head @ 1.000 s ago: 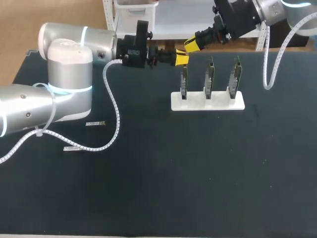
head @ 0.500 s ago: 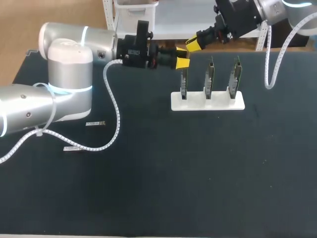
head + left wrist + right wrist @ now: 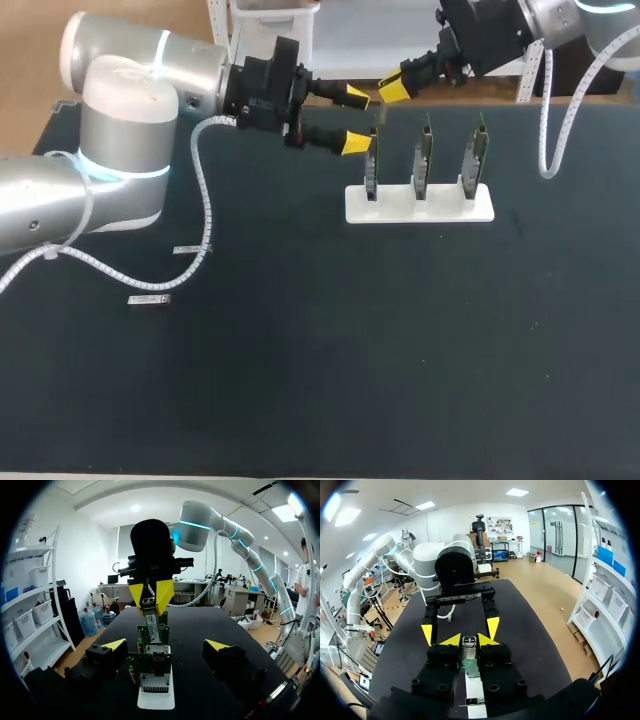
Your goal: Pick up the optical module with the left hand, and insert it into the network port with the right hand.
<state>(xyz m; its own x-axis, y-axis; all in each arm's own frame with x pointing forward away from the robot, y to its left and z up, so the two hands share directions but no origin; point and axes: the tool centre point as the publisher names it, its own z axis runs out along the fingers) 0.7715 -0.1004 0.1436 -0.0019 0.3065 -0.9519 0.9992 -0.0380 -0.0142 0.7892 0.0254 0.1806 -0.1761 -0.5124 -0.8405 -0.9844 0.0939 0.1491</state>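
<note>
Head view, left gripper (image 3: 354,120): fingers spread wide with nothing between them! It hangs just left of the row of boards, one yellow tip on the far side and one on the near side.
Right gripper (image 3: 394,92): in from the far right, tilted down toward the leftmost board (image 3: 371,165). Its own wrist view shows both tips pressing on the optical module (image 3: 469,644) from two sides. A firm hold!
Optical module: the left wrist view has it as a silvery bar hanging end-down from the right gripper, its lower end at that board's top edge. Whether it is seated, I cannot tell.
White stand (image 3: 420,207): far side of the table (image 3: 300,380), right of middle, three boards upright in a row.
Spare modules (image 3: 192,249): two lying flat at the left, well apart from the stand.
</note>
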